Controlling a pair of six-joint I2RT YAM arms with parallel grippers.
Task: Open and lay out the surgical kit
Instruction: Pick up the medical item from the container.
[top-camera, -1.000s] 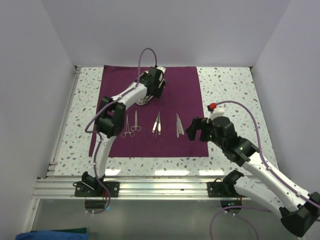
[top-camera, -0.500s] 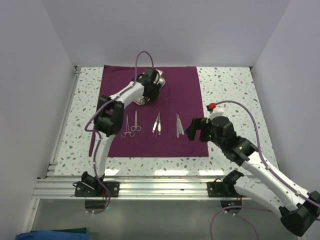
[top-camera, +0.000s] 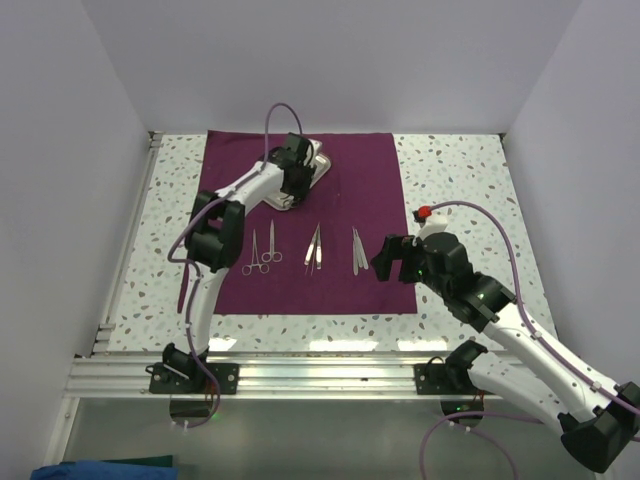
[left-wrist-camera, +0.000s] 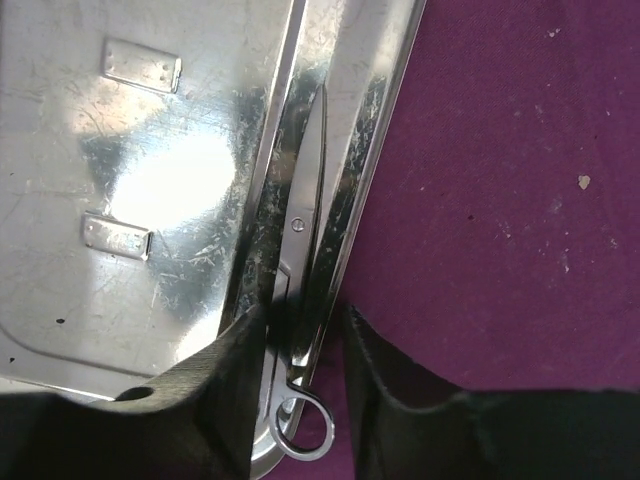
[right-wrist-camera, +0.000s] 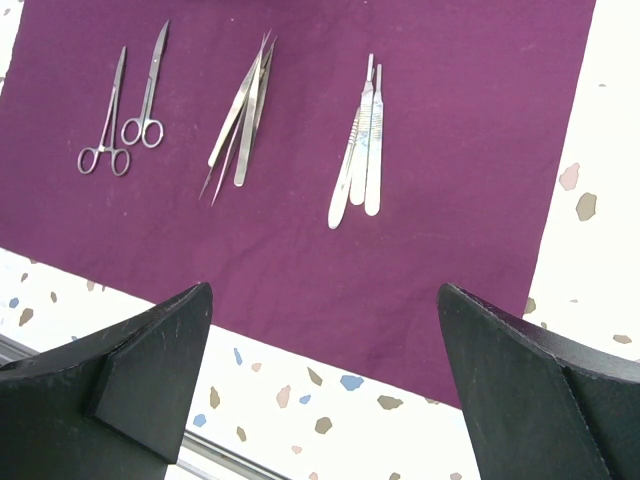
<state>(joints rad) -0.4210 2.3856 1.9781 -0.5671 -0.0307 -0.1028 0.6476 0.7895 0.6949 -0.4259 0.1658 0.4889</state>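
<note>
Speckled desk (top-camera: 450, 170), maroon cloth (top-camera: 360, 180) spread flat over its middle and far part. Far left of centre on the cloth: steel tray (top-camera: 312, 165), tilted askew, with the left hand (top-camera: 292, 190) down on its near end. Left wrist view: the two dark fingers (left-wrist-camera: 215, 400) sit close on either side of the tray's rim, and a pair of scissors (left-wrist-camera: 305, 230) lies along that rim between them, ring end toward the hand. Fingers look to be touching the metal, but I cannot tell whether they are truly clamped on it. Near row on the cloth, left to right: two ring-handled instruments (top-camera: 262, 250) side by side, tips pointing away; a bunch of tweezers (top-camera: 314, 247), overlapping; a few flat slim handles (top-camera: 357, 250), lying close together. Each group is apart from the next. Right hand (top-camera: 388, 258) hovers above the cloth's near right corner, just beside the flat handles, fingers spread wide and holding nothing.
</note>
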